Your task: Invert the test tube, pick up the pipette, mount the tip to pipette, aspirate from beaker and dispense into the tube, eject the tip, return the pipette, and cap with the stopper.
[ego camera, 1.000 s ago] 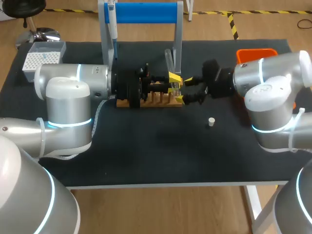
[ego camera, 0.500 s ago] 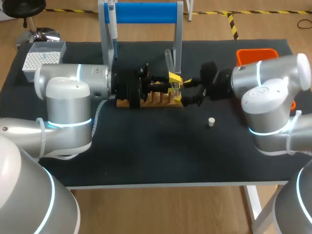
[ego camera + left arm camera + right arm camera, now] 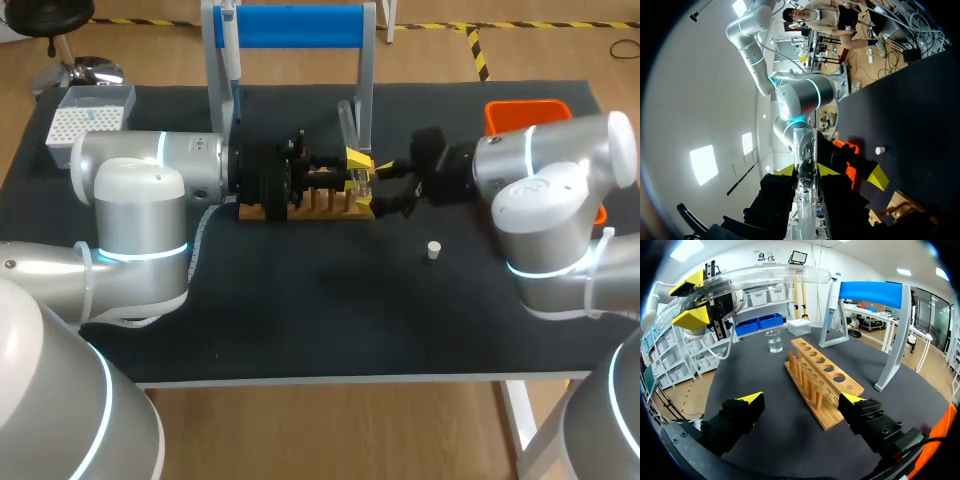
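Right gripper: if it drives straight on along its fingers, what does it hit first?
Probably the wooden rack: its near end lies ahead, between the fingers of the open right gripper. The test tube held by the left gripper looks higher, though depth is unclear.

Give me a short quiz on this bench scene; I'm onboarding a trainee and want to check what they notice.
1. True or false: the right gripper is shut on the test tube.
2. Where is the stopper? A) in the tube B) on the table C) held in a gripper
3. Fill in: the pipette hangs on the ___ stand.
Key: 1 false, the left gripper holds it and the right is open; 2 B; 3 blue.
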Available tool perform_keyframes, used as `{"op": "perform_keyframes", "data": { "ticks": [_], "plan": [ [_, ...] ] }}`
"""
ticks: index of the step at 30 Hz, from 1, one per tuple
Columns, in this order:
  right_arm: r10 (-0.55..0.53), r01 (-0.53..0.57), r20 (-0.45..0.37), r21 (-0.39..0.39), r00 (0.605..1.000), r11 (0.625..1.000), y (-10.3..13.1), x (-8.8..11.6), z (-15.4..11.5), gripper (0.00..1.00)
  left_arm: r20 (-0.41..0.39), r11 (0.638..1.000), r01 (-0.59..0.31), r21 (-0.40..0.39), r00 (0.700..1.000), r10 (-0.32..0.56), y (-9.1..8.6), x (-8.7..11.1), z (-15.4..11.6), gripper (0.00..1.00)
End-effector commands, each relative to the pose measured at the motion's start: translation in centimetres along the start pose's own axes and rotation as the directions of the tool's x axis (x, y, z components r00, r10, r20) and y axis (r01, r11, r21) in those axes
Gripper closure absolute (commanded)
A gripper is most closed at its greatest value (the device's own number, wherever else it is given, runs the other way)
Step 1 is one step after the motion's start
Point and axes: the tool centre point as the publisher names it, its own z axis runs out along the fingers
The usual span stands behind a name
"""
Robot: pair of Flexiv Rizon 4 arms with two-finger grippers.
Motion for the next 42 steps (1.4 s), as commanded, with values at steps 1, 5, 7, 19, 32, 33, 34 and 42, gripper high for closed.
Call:
{"op": "perform_keyframes", "data": {
  "ticks": [1,5,7,19,32,33,34,42],
  "plan": [
    [-0.003,0.003,0.008,-0.005,1.000,1.000,-0.16,0.20,0.03,0.00,0.000,1.000,-0.001,-0.004,1.000,0.001,-0.06,-0.02,0.11,1.00],
    [-0.035,0.035,0.020,0.003,0.999,0.999,-0.19,0.39,0.01,0.00,0.000,1.000,-0.001,-0.004,1.000,0.001,-0.06,-0.02,0.11,1.00],
    [-0.063,0.063,0.030,0.012,0.998,0.998,-0.23,0.50,0.02,0.00,0.000,1.000,-0.001,-0.004,1.000,0.001,-0.06,-0.02,0.11,1.00],
    [-0.059,0.058,0.038,0.009,0.998,0.998,-0.42,0.47,-0.18,0.00,0.000,1.000,-0.001,-0.004,1.000,0.001,-0.06,-0.02,0.11,1.00],
    [-0.056,0.056,0.041,0.008,0.998,0.998,-0.37,0.42,-0.33,0.00,0.000,1.000,-0.001,-0.004,1.000,0.001,-0.06,-0.02,0.11,1.00],
    [-0.056,0.056,0.041,0.008,0.998,0.998,-0.37,0.42,-0.33,0.00,0.000,1.000,-0.001,-0.004,1.000,0.001,-0.06,-0.02,0.11,1.00],
    [-0.056,0.056,0.041,0.008,0.998,0.998,-0.37,0.42,-0.33,0.00,0.000,1.000,-0.001,-0.004,1.000,0.001,-0.06,-0.02,0.11,1.00],
    [-0.056,0.056,0.041,0.008,0.998,0.998,-0.37,0.42,-0.33,0.00,0.000,1.000,-0.001,-0.004,1.000,0.001,-0.06,-0.02,0.11,1.00]
  ]
}}
